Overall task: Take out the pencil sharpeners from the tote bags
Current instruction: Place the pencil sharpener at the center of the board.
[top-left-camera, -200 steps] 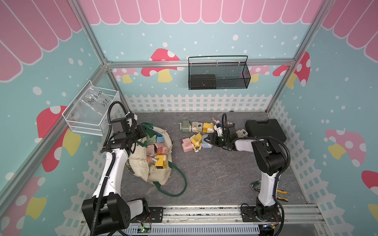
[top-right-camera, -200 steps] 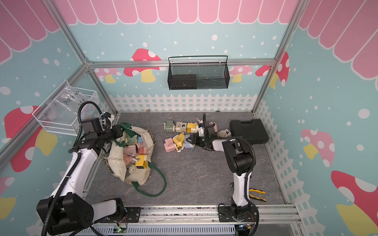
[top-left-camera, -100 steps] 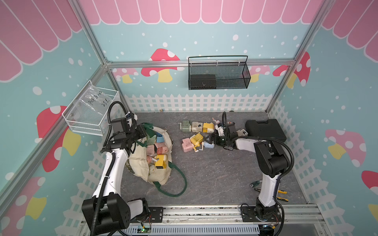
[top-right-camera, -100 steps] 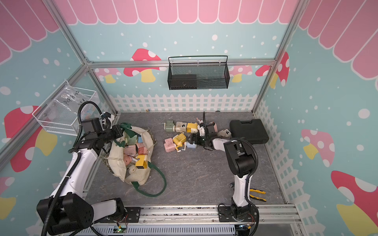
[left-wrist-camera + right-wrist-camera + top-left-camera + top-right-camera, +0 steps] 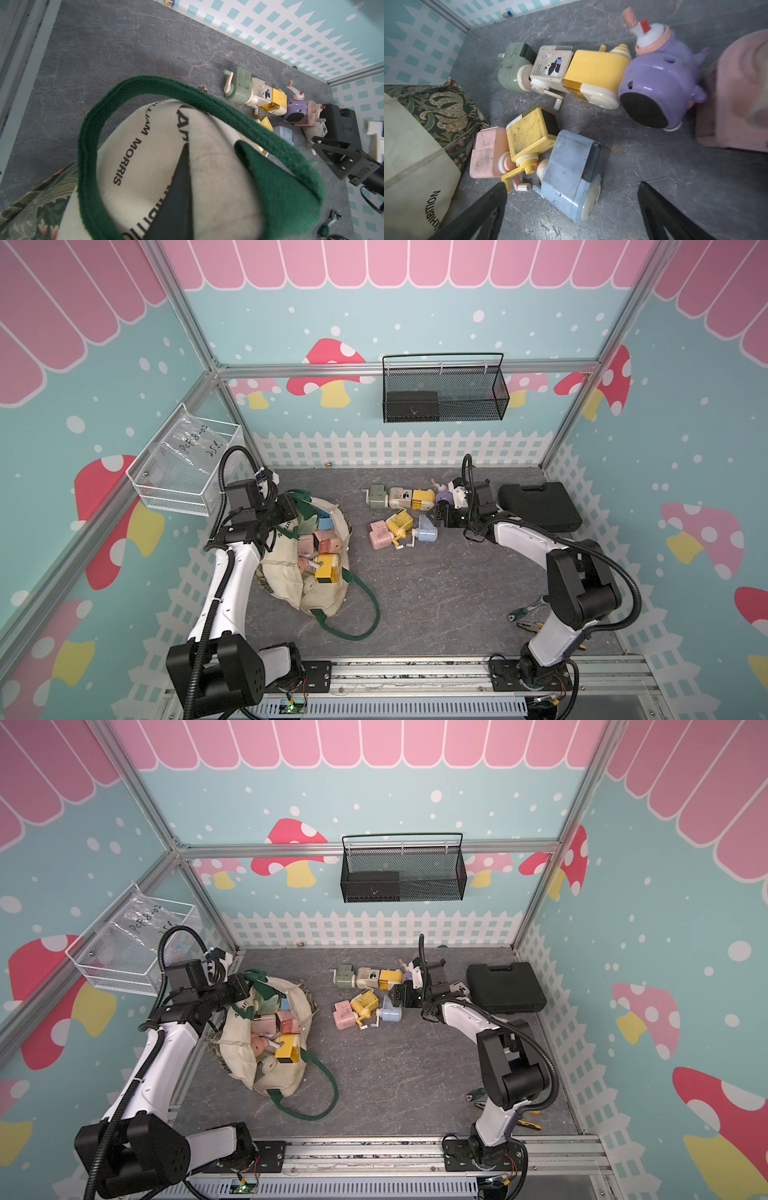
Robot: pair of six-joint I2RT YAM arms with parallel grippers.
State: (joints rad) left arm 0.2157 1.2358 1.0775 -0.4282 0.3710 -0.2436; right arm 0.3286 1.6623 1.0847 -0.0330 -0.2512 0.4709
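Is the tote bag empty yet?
Not empty: the tote bag lies open with pink and yellow pencil sharpeners visible inside in both top views.

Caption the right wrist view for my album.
Open right tool faces a blue sharpener; the tote lies nearby.

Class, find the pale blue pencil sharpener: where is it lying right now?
In both top views the blue pencil sharpener lies on the grey floor, just right of the nearer yellow sharpener and close by the open right gripper.

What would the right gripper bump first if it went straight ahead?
Probably the pale blue boxy plastic pencil sharpener lying just ahead of the open right gripper, though depth is unclear.
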